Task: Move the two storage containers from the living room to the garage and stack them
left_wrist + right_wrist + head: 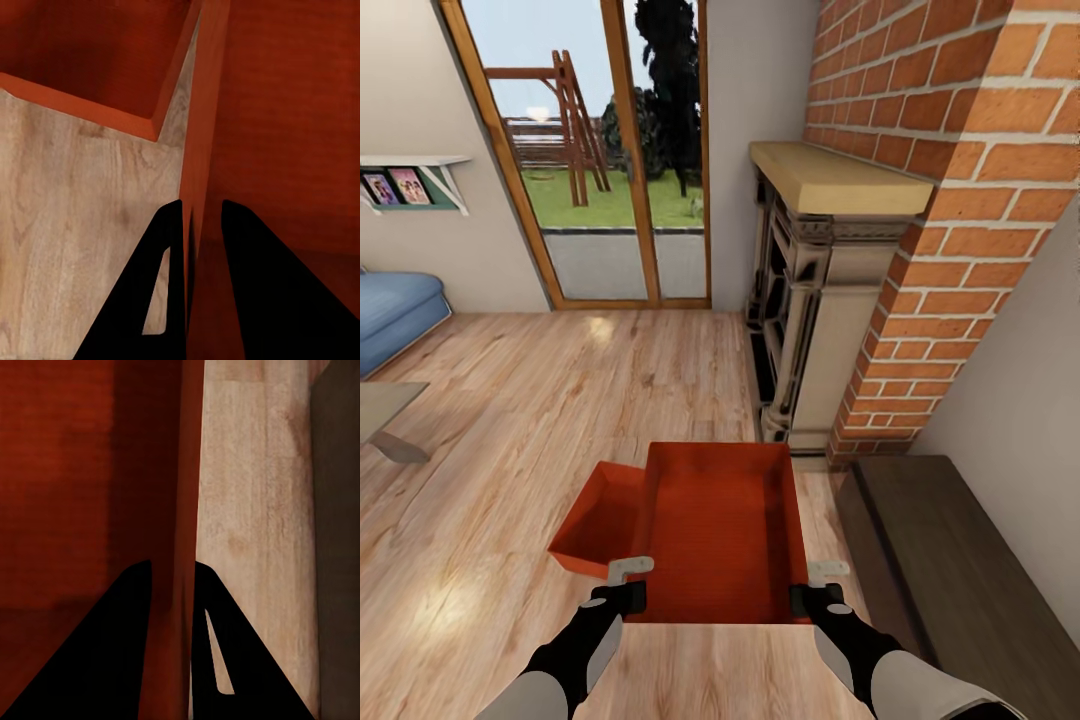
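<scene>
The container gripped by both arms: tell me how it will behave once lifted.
The held container is empty, so probably light. The left gripper and right gripper each pinch a thin side wall; those walls may flex. The smooth walls could slip if the arms move unevenly. The second container sits close and might get nudged.

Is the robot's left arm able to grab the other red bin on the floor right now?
Probably not yet. The left gripper has its fingers pinched on the wall of the held bin, busy carrying it. The other bin lies close beside it, but the arm must let go first.
</scene>
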{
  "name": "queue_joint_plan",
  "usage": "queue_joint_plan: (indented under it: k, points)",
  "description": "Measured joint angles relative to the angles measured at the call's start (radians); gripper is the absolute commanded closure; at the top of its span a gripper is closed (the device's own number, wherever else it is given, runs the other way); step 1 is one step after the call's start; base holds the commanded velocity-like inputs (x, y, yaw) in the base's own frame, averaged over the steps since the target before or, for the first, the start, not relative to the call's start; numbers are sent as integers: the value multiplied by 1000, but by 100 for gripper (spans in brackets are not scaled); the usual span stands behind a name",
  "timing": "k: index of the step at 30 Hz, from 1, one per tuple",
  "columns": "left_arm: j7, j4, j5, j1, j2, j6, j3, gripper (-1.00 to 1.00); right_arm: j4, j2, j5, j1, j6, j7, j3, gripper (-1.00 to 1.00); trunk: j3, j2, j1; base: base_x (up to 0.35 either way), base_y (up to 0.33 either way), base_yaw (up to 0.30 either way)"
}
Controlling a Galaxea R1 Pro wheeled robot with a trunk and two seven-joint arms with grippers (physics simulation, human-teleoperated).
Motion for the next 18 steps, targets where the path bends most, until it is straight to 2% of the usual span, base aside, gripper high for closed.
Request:
queue_joint_plan:
  k: [18]
  points:
    - [0, 0, 0, 0, 0, 0, 0, 100, -1, 0, 1, 0, 0, 0, -1, 100, 29, 0, 0, 0, 0, 0]
